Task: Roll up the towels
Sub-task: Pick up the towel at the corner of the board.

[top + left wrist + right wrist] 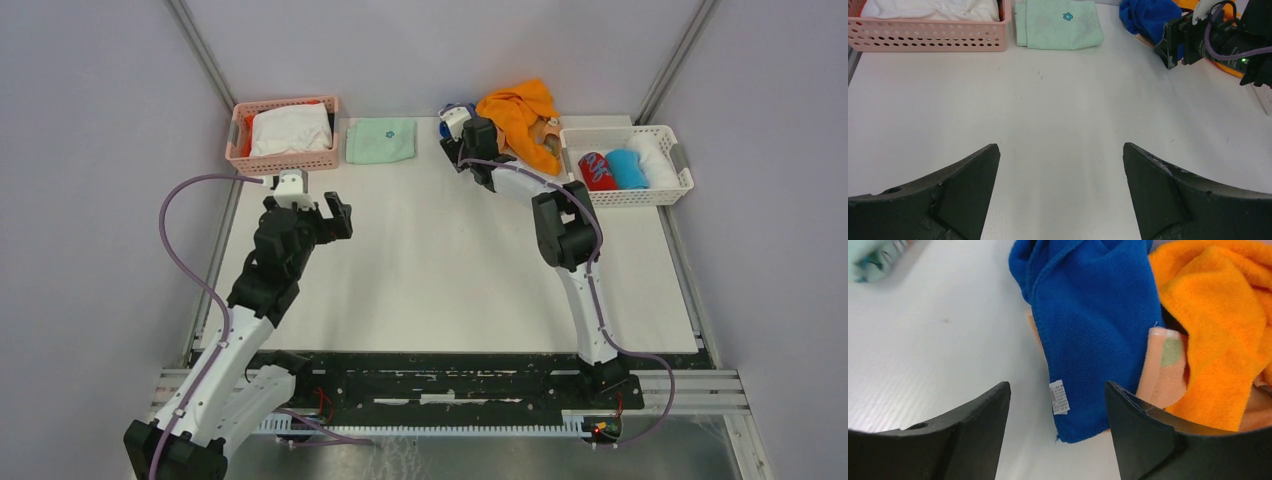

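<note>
The towels lie in a heap at the back of the table. In it are a royal blue towel (1093, 315) (451, 108), a bright orange towel (1213, 315) (520, 108) and a peach towel (1160, 375) with a pastel patch, partly under the other two. My right gripper (1058, 385) (456, 132) is open at the heap, its fingers on either side of the blue towel's lower corner and white label, with a gap on both sides. My left gripper (1061, 147) (338, 218) hangs wide open over bare table at the left, holding nothing.
A pink basket (285, 160) (923, 40) holding white cloth stands at the back left, with a folded mint-green cloth (381, 140) (1058, 27) beside it. A white basket (630, 195) at the back right holds red, blue and white rolls.
</note>
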Robot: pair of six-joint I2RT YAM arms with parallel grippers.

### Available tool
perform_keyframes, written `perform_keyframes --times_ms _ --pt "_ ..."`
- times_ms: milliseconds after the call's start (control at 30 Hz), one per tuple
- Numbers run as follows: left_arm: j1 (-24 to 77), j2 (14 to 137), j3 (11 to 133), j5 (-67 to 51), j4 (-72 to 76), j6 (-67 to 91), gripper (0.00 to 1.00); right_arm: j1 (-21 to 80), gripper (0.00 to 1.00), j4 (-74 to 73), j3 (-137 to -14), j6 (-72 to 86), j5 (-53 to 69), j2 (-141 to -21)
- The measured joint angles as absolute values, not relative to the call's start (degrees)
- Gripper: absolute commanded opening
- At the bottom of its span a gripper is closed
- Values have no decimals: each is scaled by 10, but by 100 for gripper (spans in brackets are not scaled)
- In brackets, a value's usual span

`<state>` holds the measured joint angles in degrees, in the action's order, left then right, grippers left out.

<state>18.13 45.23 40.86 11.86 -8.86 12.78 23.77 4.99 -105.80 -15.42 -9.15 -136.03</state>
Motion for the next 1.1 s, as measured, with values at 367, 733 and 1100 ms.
perform_keyframes --times_ms 367,733,1100 --pt "181 456 409 118 -89 128 99 239 51 33 -1162 -221 -196 -1452" --pt "181 455 409 118 -89 128 99 238 0 11 -1198 -241 -203 -1458" --pt "181 431 409 118 -89 128 99 240 0 -3 -1199 -191 -97 -1268"
